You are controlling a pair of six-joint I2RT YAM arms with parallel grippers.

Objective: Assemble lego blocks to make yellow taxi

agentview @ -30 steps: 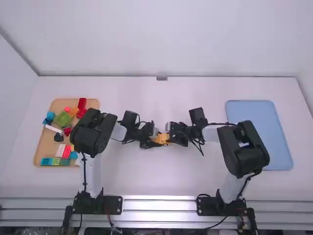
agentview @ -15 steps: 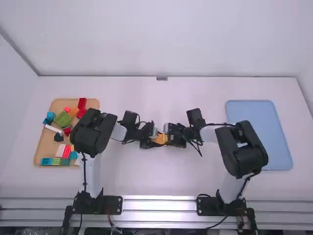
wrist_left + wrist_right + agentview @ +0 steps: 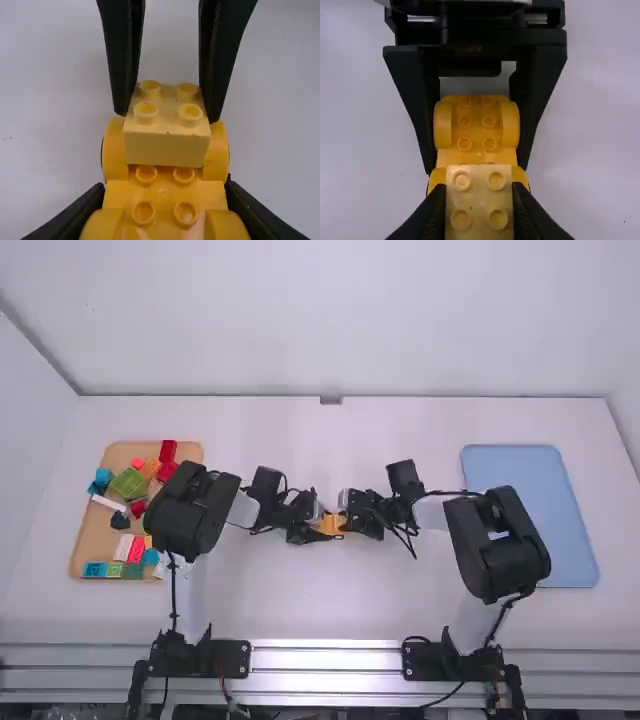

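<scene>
Left tool (image 3: 325, 529) clamps orange-yellow car base (image 3: 165, 194) by sides; right tool (image 3: 348, 523) pinches pale yellow block (image 3: 166, 149) at base's end.

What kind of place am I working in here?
Probably a robot workstation or lab set up for assembly trials: two arms are mounted on a metal rail at a white table, with pale walls around it, a tray of toy blocks on one side and a blue tray on the other.
</scene>
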